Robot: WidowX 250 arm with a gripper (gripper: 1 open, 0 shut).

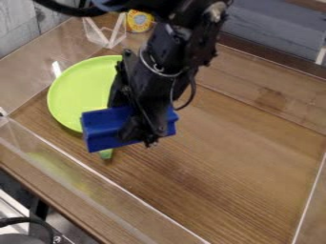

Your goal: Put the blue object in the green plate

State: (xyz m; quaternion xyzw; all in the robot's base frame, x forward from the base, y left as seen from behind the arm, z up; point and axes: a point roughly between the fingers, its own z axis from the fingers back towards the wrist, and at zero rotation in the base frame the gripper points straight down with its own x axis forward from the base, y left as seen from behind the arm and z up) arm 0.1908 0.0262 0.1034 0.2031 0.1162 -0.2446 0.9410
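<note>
The blue object is a deep blue block, held off the table just in front of the green plate's near rim. My gripper is shut on it, black fingers clamped on the block's right part, pointing steeply down. The green plate is a round lime-green dish at the left, partly hidden behind my arm and the block. A small yellow-green bit shows just below the block; what it is I cannot tell.
The wooden table stretches to the right of my arm. A clear plastic wall runs along the near left edge. A white looped object lies behind the plate at the back.
</note>
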